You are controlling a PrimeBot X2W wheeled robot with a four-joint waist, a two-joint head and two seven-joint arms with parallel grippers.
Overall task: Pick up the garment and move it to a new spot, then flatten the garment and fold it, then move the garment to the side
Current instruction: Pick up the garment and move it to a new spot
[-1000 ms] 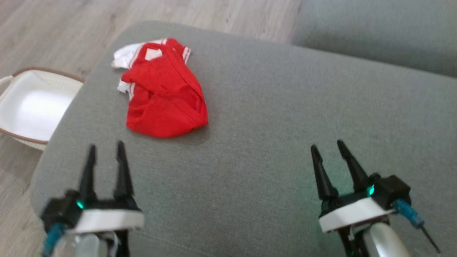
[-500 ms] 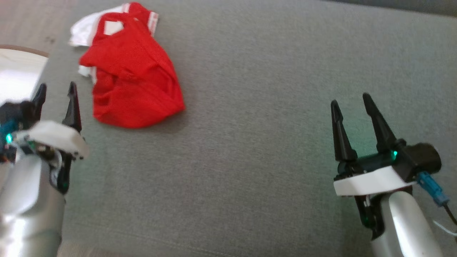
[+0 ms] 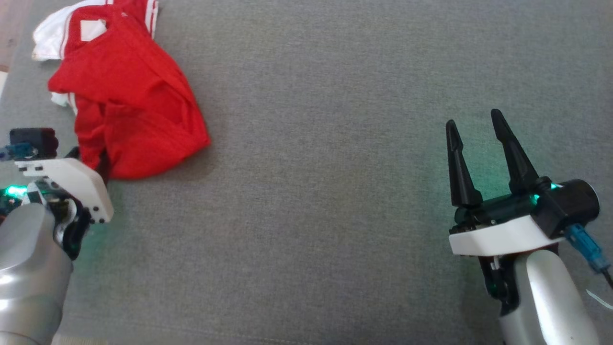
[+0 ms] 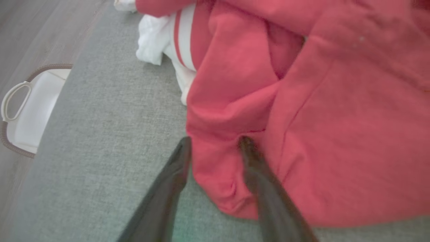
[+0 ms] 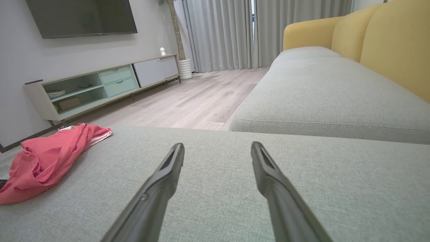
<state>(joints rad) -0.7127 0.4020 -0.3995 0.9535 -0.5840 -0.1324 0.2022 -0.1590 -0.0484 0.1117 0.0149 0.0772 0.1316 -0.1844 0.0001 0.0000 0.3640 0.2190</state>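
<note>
The garment (image 3: 129, 110) is a crumpled red piece with white striped trim, lying at the far left of the grey seat cushion (image 3: 311, 191). In the left wrist view my left gripper (image 4: 213, 143) is at the near edge of the garment (image 4: 319, 117). Its fingers stand apart, with a fold of red cloth between them. The head view shows those fingers in part beyond the left wrist body (image 3: 62, 177). My right gripper (image 3: 473, 117) hovers open over bare cushion far to the right, holding nothing. The right wrist view has the right gripper (image 5: 217, 144) well away from the garment (image 5: 43, 158).
A white basket (image 4: 30, 111) with a brown rim sits on the wooden floor beside the cushion's left edge. A second grey seat with a yellow sofa back (image 5: 386, 40) runs ahead on the right. A low TV cabinet (image 5: 100, 84) stands across the wooden floor (image 5: 188, 104).
The head camera has tilted down and shifted. My left gripper has moved forward to the garment's near edge and now straddles a fold of it. The right gripper stays open.
</note>
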